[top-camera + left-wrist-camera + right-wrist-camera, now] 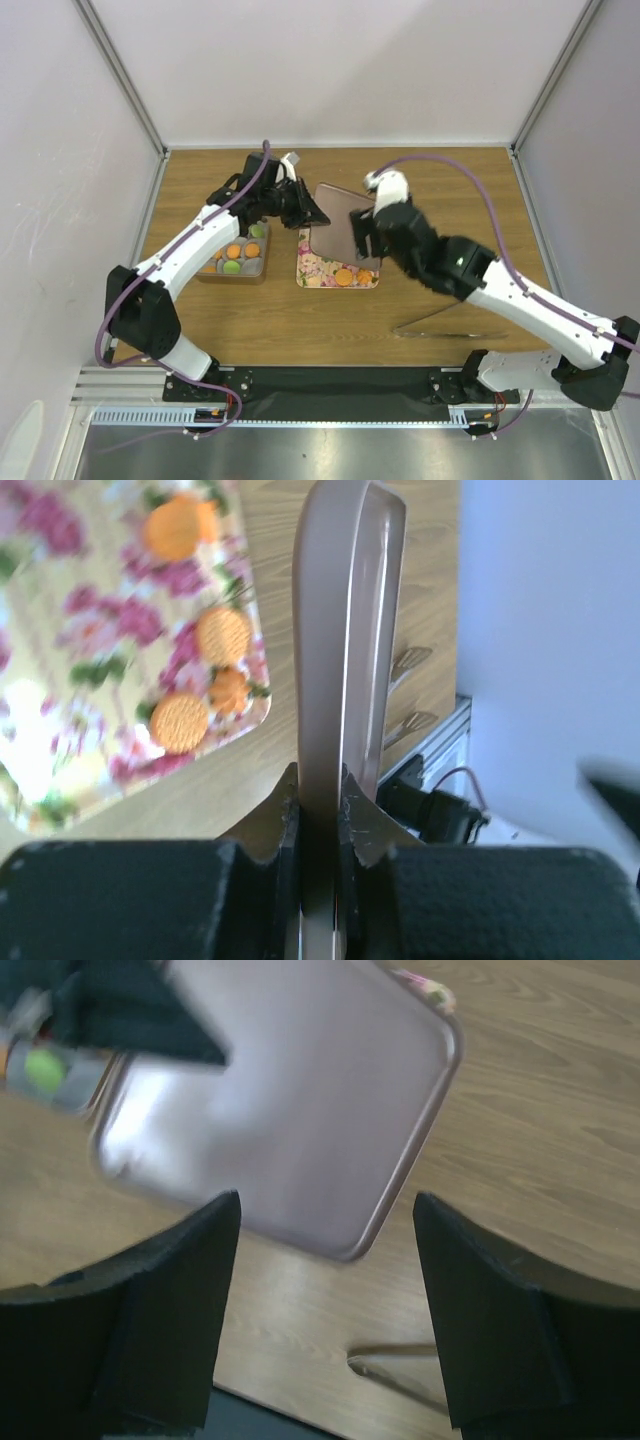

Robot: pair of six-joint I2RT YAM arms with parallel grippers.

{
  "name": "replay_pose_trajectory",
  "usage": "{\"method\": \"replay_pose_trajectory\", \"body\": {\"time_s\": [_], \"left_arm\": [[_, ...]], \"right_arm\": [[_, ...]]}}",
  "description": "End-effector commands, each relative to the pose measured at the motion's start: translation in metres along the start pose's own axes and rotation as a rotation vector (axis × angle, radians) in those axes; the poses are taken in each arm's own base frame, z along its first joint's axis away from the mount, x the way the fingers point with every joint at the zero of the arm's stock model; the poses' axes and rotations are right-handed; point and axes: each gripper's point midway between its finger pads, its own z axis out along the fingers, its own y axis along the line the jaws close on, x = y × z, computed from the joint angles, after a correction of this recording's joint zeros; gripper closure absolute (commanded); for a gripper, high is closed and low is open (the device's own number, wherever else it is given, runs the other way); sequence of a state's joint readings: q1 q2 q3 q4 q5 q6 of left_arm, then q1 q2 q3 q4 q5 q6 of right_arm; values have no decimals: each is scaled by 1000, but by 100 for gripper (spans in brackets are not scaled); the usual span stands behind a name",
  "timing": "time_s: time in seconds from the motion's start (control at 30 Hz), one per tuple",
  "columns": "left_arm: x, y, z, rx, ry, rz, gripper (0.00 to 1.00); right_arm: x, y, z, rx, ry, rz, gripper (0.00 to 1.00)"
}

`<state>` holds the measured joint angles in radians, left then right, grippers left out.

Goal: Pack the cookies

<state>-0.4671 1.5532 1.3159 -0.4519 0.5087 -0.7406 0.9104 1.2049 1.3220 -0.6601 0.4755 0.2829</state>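
Orange cookies [345,277] lie on the near end of the floral tray [312,268]; in the left wrist view these cookies [180,721] sit at the edge of that tray [60,690]. More orange and green cookies [234,258] fill the grey tin [232,279]. My left gripper [308,208] is shut on the edge of the metal lid [335,228], which hangs tilted above the tray. The left wrist view shows the gripper [318,780] and the lid [340,630] edge-on. My right gripper [362,240] is open just off the lid's right edge. In its own view the gripper [325,1200] is apart from the lid [290,1110].
A pair of metal tongs lies on the wooden table in front of the right arm and shows at the bottom of the right wrist view [400,1370]. White walls enclose the table on three sides.
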Motion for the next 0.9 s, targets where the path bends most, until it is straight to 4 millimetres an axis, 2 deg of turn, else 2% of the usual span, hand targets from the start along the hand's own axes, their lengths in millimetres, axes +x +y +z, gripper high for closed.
{"method": "replay_pose_trajectory", "body": {"time_s": [0.0,0.03,0.07,0.13,0.3,0.5,0.63,0.87], "left_arm": [[1,-3,-25,-65,-32,-171,100],[7,2,-26,-91,-9,-208,100],[8,2,-27,-102,-1,-231,100],[13,6,-32,-153,20,-289,100],[21,9,-42,-209,47,-393,100],[26,12,-55,-244,50,-473,100],[26,10,-59,-234,44,-483,100],[27,10,-61,-226,47,-493,100]], "right_arm": [[-16,7,-15,118,-168,-172,24],[-10,27,-22,73,-180,-256,23],[-3,30,-19,95,-181,-303,23],[1,51,-23,58,-211,-391,23],[15,79,-24,10,-273,-533,21],[19,96,-26,-48,-290,-590,20],[28,106,-20,-70,-273,-635,20],[39,121,-23,-131,-254,-666,21]]}}
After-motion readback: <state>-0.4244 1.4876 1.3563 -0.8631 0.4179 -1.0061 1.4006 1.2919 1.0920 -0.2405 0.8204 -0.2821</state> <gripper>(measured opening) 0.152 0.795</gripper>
